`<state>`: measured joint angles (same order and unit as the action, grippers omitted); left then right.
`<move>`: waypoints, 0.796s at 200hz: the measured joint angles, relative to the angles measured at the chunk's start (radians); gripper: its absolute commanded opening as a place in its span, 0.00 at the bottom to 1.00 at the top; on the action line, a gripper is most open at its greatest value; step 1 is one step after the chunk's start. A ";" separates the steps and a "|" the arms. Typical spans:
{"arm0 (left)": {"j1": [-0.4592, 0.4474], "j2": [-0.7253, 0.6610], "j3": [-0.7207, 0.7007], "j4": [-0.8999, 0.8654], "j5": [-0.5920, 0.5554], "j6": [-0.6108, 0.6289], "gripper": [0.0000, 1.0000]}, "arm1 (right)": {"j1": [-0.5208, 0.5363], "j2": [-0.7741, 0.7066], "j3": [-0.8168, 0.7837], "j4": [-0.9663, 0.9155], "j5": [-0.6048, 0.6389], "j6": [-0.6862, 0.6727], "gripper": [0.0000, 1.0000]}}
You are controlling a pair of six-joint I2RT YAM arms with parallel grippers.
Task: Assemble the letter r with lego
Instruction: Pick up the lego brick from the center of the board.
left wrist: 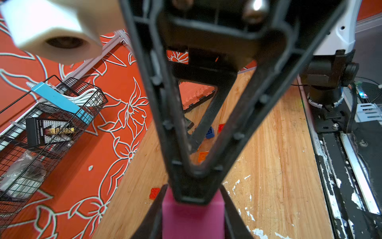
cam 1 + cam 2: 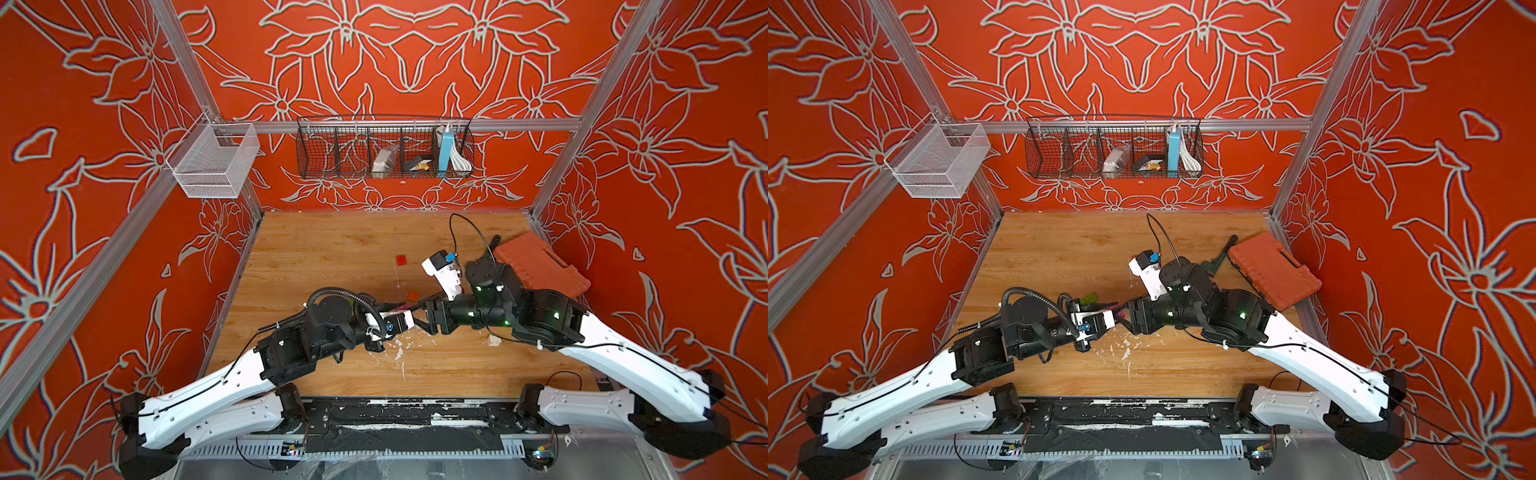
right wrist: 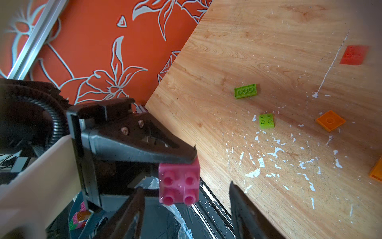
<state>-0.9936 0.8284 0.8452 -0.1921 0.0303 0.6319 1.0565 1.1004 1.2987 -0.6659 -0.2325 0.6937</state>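
Both arms meet at frame centre in both top views, high over the wooden table (image 2: 332,249).

Left gripper (image 1: 193,209): clamped on one pink brick (image 3: 178,184), a two-by-two with four studs facing the right wrist camera. It is held clear of the table.

Right gripper (image 3: 186,192): fingers spread, one on each side of the pink brick. The right wrist view shows a gap on both sides. I cannot tell whether a tip touches it.

Loose lego on the table, my count:
- lime green, 2: a longer brick (image 3: 246,91) and a two-by-two (image 3: 266,121), near each other
- orange, 2: a flat square (image 3: 330,120) and another cut off by the frame edge (image 3: 376,169)
- red, 2: one above frame centre in a top view (image 2: 401,260), one beside the blue (image 1: 221,127)
- blue, 1 (image 1: 210,132)

With the pink one, I count eight.

Other things: one orange-red case (image 2: 540,266), right of centre, by the right wall. On the back rail hangs one black wire basket (image 2: 384,147), and on the left wall one white mesh basket (image 2: 216,162). White flecks (image 2: 399,353) scatter below the grippers.
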 measured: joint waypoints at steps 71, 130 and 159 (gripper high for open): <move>0.001 0.013 0.000 -0.002 -0.009 -0.001 0.00 | 0.002 0.047 0.000 0.016 -0.005 0.031 0.53; 0.002 0.013 0.000 -0.003 -0.011 -0.004 0.00 | 0.005 0.047 -0.008 0.030 -0.027 0.043 0.47; 0.004 0.015 0.000 -0.003 -0.010 -0.004 0.00 | 0.005 0.047 -0.012 0.039 -0.035 0.049 0.42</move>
<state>-0.9894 0.8436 0.8455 -0.1947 0.0200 0.6281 1.0611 1.1477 1.2865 -0.6266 -0.2680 0.7429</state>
